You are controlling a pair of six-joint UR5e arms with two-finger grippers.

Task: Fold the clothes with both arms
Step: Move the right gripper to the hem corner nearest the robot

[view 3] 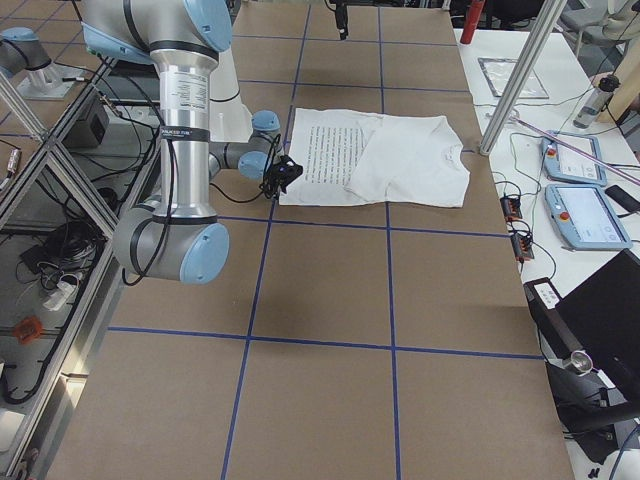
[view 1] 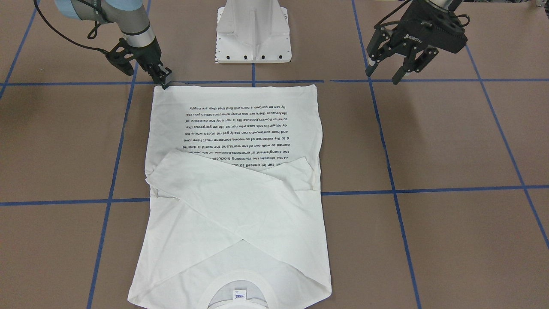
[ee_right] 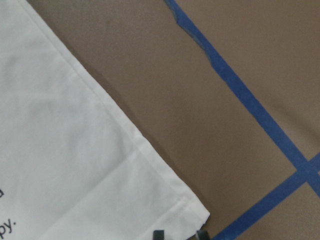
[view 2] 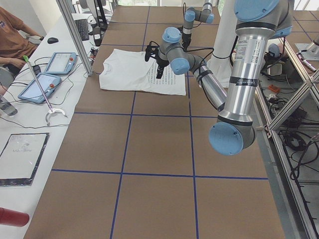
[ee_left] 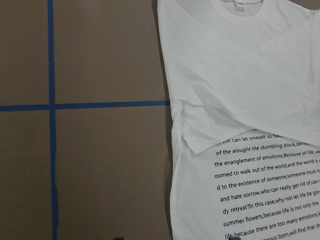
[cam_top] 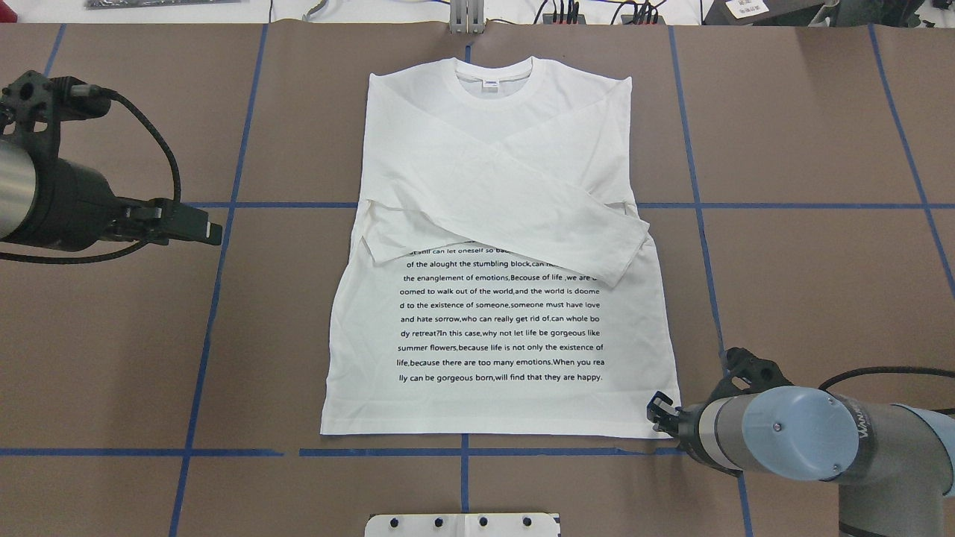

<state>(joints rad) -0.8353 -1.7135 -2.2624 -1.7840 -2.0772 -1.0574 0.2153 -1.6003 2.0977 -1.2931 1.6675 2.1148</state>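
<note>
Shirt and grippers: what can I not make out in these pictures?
1. Right gripper: open or shut on the shirt corner? The right wrist view's bottom edge cuts its fingertips.
2. Text: top lines hidden under the sleeve, overhead view.
3. Label: print too small, every view.

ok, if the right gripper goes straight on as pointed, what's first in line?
Probably the hem corner of the shirt: the right gripper points almost straight down with its tips right at it, table just beneath. Which comes first is unclear.
</note>
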